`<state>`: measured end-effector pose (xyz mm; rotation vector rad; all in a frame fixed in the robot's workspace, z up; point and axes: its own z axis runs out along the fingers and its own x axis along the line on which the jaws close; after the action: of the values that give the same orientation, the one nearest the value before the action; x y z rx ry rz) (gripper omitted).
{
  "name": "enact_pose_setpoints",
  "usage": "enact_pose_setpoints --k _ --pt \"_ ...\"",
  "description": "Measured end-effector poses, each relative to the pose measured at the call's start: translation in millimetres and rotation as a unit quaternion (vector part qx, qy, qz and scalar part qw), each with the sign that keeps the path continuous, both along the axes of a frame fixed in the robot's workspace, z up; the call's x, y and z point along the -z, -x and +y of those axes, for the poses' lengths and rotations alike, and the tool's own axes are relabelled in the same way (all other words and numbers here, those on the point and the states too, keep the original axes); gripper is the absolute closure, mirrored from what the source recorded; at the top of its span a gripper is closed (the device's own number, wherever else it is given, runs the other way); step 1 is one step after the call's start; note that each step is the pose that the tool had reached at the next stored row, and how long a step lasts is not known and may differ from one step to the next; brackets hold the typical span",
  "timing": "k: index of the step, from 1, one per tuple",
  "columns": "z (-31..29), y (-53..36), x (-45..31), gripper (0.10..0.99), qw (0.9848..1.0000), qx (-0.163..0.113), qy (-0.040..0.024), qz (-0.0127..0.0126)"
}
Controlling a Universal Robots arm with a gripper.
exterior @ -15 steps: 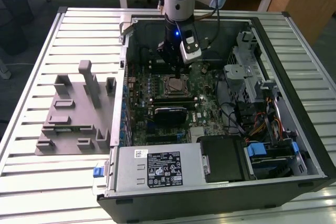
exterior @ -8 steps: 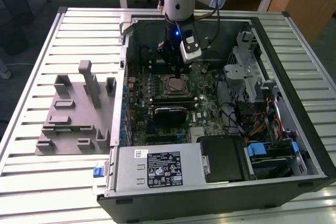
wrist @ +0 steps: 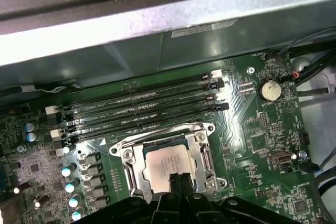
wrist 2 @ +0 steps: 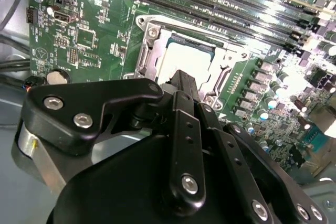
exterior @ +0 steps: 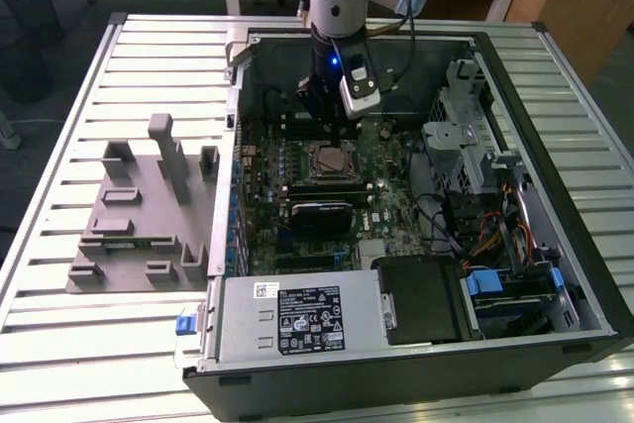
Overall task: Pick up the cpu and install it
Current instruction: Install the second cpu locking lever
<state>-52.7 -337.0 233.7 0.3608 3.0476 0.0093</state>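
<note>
End effector (wrist: 178, 182) poised just above the cpu (wrist: 167, 162), its black fingers (wrist 2: 181, 85) brought together at the tips with nothing between them, as seen in both wrist views. The cpu lies flat inside the open socket frame (wrist: 202, 150) on the green motherboard (wrist: 262, 129), memory slots (wrist: 142, 108) beyond it; in the exterior view, the open computer case (exterior: 555, 146) rests on the slatted counter (exterior: 59, 334) beside a grey tray (exterior: 139, 235).

There's one cpu (wrist: 166, 164) in one socket frame (wrist: 202, 157), eight memory slots (wrist: 142, 109), one coin battery (wrist: 269, 89), and one grey tray (exterior: 139, 220).
</note>
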Motion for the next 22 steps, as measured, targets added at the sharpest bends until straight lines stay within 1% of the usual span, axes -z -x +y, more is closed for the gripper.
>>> enact_pose_setpoints --k 2,7,10,15,18,22 --pt "0.0 0.0 -2.5 0.980 1.0000 0.000 0.0000 0.0000" --pt "0.0 0.0 -12.3 0.980 1.0000 0.000 0.0000 0.0000" --pt "0.0 0.0 -14.2 0.980 1.0000 0.000 0.0000 0.0000" --pt "-0.4 0.0 -14.6 0.980 1.0000 0.000 0.0000 0.0000" --pt "-3.0 0.0 -14.5 0.980 1.0000 0.000 0.0000 0.0000" --pt "-9.9 0.0 -14.5 0.980 1.0000 0.000 0.0000 0.0000"
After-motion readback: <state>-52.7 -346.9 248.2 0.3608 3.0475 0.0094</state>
